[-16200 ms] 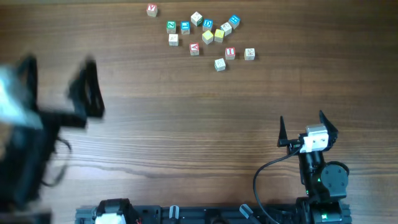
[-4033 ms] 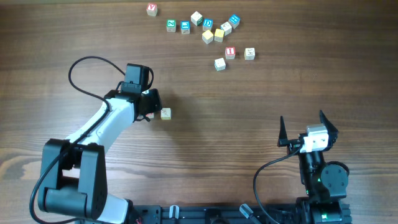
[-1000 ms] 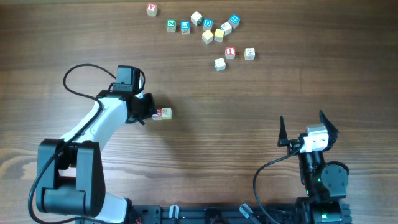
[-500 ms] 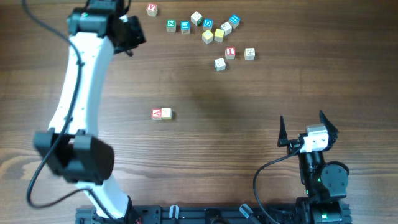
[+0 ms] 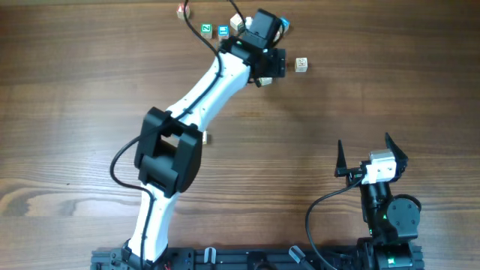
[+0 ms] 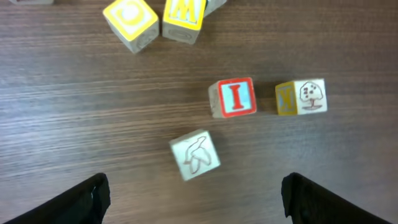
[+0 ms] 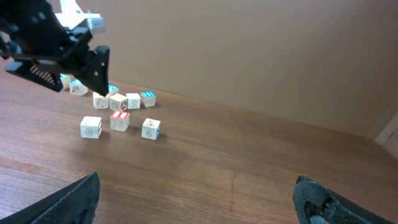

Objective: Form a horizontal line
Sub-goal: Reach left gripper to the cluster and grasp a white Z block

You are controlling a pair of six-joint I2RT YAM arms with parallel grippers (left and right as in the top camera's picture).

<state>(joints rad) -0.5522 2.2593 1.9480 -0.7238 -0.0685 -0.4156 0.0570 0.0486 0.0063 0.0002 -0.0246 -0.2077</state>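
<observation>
The left arm (image 5: 217,75), at the far left corner of the table (image 5: 375,90) half a second ago, now stretches over the loose cubes (image 5: 206,29) at the far edge. The left end effector (image 6: 196,193) hangs wide and empty above the red-I cube (image 6: 235,98). The horizontal line (image 5: 204,137), near the table's middle, is mostly hidden under the arm's elbow. The right end effector (image 5: 364,150) rests wide apart by the near right corner.

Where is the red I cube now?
Left wrist view: the red I cube lies right of centre, tree cube on its right, pale cube lower left.
</observation>
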